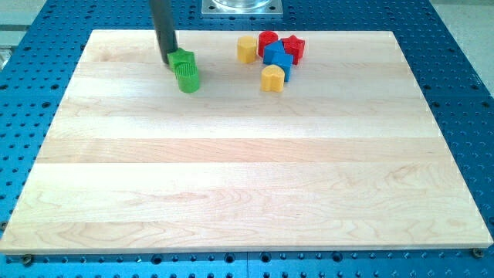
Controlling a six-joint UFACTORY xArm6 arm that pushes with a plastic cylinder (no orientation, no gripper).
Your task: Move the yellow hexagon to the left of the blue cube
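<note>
The yellow hexagon [246, 49] sits near the view's top, just left of the red and blue cluster. The blue cube [282, 65] lies right of it and a little lower, with another blue block [273, 51] touching it above. My tip [168, 59] is at the view's upper left, touching the left edge of a green star [181, 59]. It is well left of the yellow hexagon, about a hundred pixels away.
A green cylinder-like block [187, 77] lies just below the green star. A red round block [267, 40] and a red star [293, 48] sit at the cluster's top. A yellow heart-like block [272, 78] lies below the blue cube. The wooden board [247, 185] rests on a blue perforated table.
</note>
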